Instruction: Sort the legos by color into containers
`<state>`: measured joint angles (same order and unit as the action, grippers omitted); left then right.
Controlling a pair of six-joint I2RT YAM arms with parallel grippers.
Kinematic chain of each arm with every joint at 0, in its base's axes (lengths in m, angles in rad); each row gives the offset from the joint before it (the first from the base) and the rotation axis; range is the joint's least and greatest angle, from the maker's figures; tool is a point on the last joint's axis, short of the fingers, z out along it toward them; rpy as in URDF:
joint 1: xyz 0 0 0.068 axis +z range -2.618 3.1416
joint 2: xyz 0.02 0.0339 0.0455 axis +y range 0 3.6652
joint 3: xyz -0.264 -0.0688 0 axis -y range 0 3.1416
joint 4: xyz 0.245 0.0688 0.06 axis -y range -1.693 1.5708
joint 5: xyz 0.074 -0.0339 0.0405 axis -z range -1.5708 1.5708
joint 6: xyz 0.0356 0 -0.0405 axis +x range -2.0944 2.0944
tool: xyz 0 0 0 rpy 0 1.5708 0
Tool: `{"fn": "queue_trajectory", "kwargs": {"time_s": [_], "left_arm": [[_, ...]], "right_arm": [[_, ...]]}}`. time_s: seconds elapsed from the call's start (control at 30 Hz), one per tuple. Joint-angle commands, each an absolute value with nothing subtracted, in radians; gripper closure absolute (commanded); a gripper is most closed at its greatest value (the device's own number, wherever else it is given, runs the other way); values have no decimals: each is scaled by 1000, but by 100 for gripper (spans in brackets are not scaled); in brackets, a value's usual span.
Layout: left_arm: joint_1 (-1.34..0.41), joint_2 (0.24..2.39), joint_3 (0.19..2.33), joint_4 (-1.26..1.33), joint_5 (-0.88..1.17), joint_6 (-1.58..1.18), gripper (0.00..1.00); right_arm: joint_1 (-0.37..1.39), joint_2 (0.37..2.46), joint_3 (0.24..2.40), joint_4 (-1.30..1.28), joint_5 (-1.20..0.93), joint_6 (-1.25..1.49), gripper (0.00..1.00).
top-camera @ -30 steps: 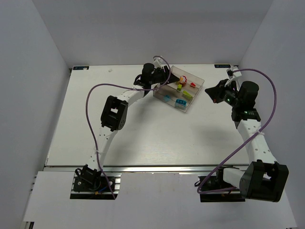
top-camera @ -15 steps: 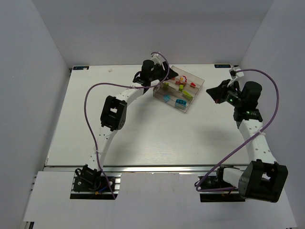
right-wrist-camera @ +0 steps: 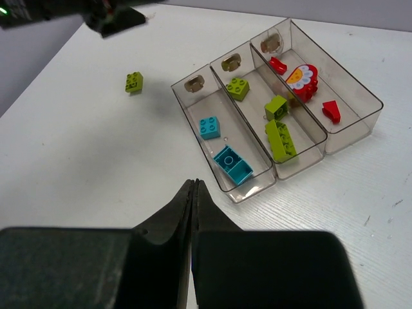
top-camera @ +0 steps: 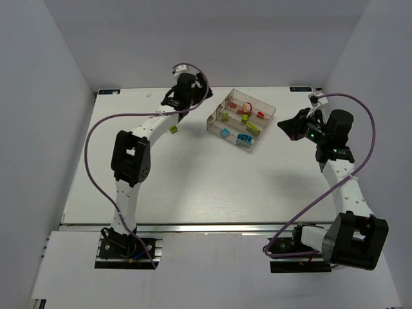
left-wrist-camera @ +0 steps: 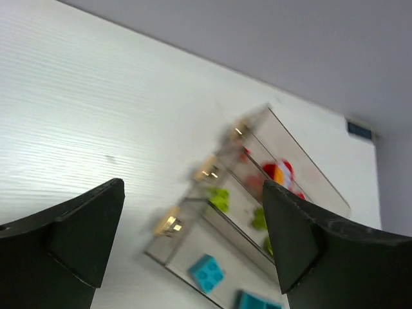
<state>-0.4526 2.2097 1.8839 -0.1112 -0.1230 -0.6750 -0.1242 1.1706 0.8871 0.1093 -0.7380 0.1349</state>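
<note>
The clear tray (top-camera: 266,107) has three long containers. In the right wrist view the left one (right-wrist-camera: 193,109) holds two cyan legos (right-wrist-camera: 209,127). The middle one holds three lime legos (right-wrist-camera: 280,140). The right one holds red legos (right-wrist-camera: 331,111) and a red-and-yellow piece (right-wrist-camera: 302,77). One lime lego (top-camera: 172,129) lies loose on the table left of the tray. My left gripper (top-camera: 175,102) hovers open and empty behind that brick, fingers (left-wrist-camera: 84,238) wide apart. My right gripper (right-wrist-camera: 193,185) stays shut and empty, on the tray's right (top-camera: 283,125).
White walls close the table on the left, back and right. Purple cables loop over both arms (top-camera: 96,135). The left arm's elbow (top-camera: 129,158) stands over the table's left half.
The left arm has swung left, away from above the tray toward the back of the table. The loose lime lego it covered now shows. The right arm has barely moved.
</note>
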Motion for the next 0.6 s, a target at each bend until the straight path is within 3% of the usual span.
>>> {"fn": "queue_trajectory", "kwargs": {"time_s": [0.0,0.17,0.23,0.37,0.57], "left_arm": [[-433,2092,1867,-346,-500,-677,2],[-384,2150,1916,-558,-572,-678,2],[-374,2256,2122,-740,-606,-728,5],[-342,2391,2328,-979,-606,-781,9],[-324,2347,2194,-956,-583,-798,6]], "right_arm": [[-129,1184,896,140,-764,130,100],[-129,1187,896,140,-749,133,100],[-130,1189,896,138,-739,133,100],[-130,1193,896,138,-738,133,100],[-129,1206,896,137,-736,133,100]]}}
